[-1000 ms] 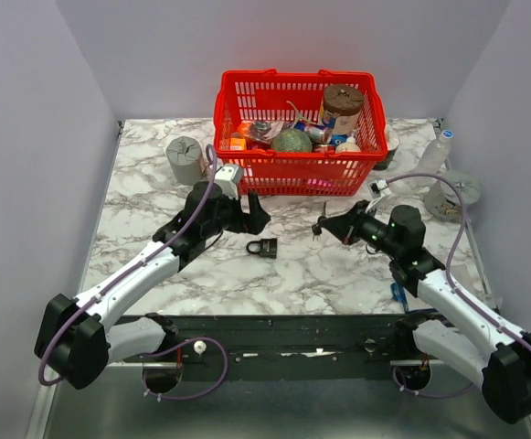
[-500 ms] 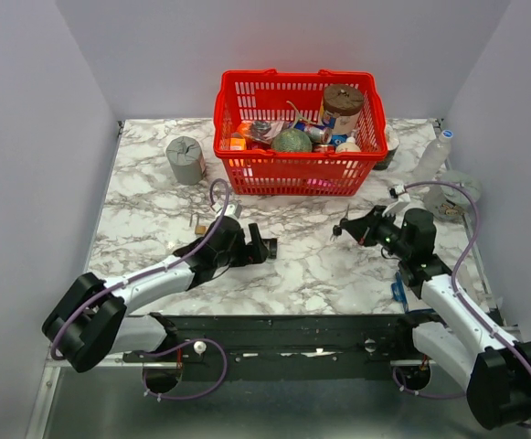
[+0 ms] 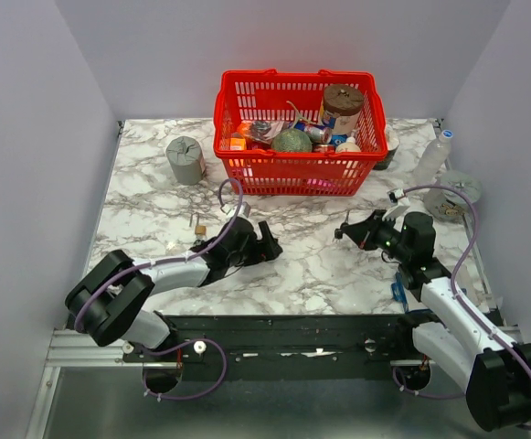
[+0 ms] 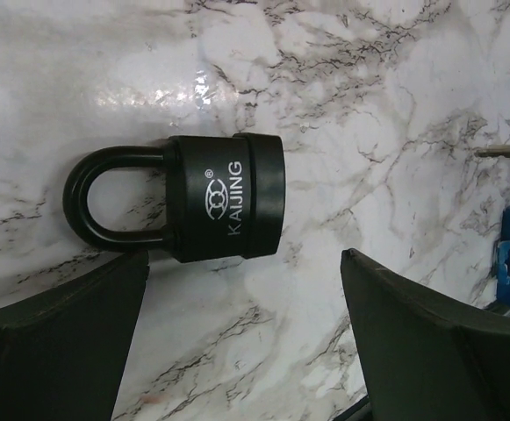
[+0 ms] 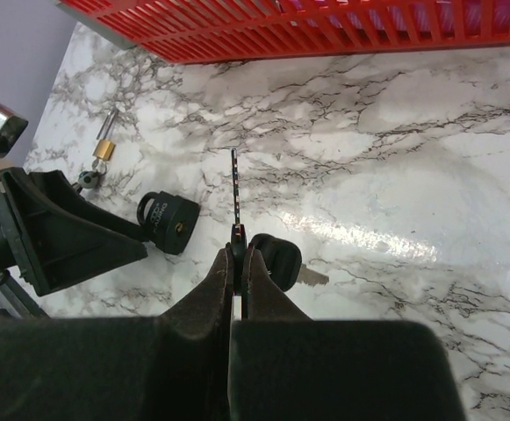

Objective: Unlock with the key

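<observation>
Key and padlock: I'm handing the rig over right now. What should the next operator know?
Right gripper: shut on the key, blade sticking out ahead.
Left gripper: open, padlock just ahead of it, ungripped.
The padlock lies on the table, shackle closed, apart from the key.
Done: key grasped. Left: steady padlock, insert key, turn.

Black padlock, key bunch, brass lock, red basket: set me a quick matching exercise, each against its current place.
1. black padlock with looped shackle
2. small key bunch with dark heads
3. small brass lock with silver shackle
4. red plastic basket

a. far side of the marble table, full of odds and ends
b. pinched in the shut right gripper
c. flat on the marble, just off the open left gripper
d. on the marble, untouched, apart from both grippers

Pairs: 1-c, 2-b, 3-d, 4-a.
</observation>
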Tool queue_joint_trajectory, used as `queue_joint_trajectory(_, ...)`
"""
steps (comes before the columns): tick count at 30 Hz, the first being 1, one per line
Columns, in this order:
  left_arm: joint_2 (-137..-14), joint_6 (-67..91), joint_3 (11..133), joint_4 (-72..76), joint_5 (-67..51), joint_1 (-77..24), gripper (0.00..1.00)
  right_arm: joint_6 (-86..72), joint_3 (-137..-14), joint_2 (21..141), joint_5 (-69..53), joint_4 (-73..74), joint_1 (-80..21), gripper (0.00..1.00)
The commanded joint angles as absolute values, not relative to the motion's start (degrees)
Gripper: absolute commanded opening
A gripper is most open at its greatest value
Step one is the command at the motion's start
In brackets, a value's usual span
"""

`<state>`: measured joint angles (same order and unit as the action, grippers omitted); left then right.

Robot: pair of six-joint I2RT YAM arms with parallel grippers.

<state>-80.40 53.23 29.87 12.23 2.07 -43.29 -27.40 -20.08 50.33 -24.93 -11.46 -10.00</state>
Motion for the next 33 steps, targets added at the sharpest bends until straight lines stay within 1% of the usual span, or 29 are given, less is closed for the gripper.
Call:
queue_joint_trajectory(1, -84.6, 53.0, 32.1, 12.8, 4.6, -43.8, 0.99, -27.1, -18.9, 49.7, -25.8, -12.7, -9.4, 0.01)
queue_joint_trajectory(15, -97.0, 43.2, 49.0, 3.0, 8.3, -43.8, 0.99, -26.9, -18.6, 51.7, -25.8, -14.1, -9.4, 0.01)
queue_joint_trajectory(22, -98.5, 41.2, 50.3, 2.2, 8.6, -43.8, 0.99, -26.8, -18.5, 52.0, -25.6, -14.2, -9.4, 0.01)
queue_joint_trajectory(26, -97.6, 40.2, 50.5, 0.1, 11.6, -44.0, 0.99, -26.8, -18.4, 51.9, -25.3, -14.3, -9.4, 0.01)
queue_joint_trajectory(30, -96.7, 40.2, 52.7, -7.7, 15.6, -44.9, 0.99, -26.8, -18.3, 52.0, -25.4, -14.5, -9.4, 0.01)
queue_joint_trajectory(33, -96.9, 40.5, 54.2, -10.3, 16.9, -46.2, 0.99, -26.8, -18.3, 51.9, -25.2, -14.5, -9.3, 0.01)
